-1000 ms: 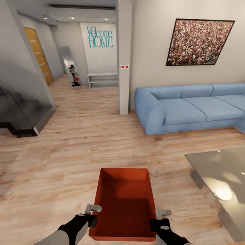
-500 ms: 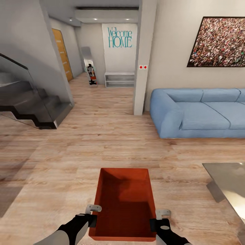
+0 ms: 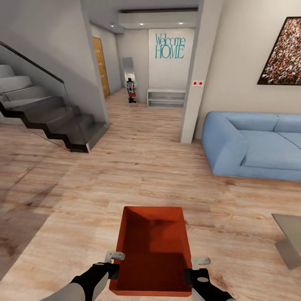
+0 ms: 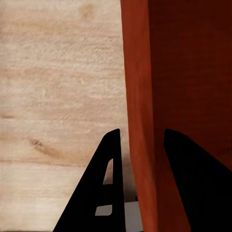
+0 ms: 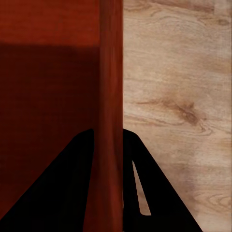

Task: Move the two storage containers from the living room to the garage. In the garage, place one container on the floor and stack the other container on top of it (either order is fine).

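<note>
since a second ago my view has swung left, sofa (image 3: 255, 144) sliding right. each claw, left claw (image 3: 113, 267) and right claw (image 3: 193, 271), pinches a long wall of the storage container (image 3: 152, 246), pointing lengthwise toward the hallway.

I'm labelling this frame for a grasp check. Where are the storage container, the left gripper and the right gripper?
storage container (image 3: 152, 251), head view, inner floor of the bin.
left gripper (image 4: 138, 181), left wrist view, between fingertips clamping the wall.
right gripper (image 5: 107, 166), right wrist view, between fingertips clamping the wall.

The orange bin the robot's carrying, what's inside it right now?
Nothing shows inside the storage container: its bare orange floor and inner walls are visible. Both the left gripper and right gripper clamp its side walls. The near inner wall is hidden.
</note>
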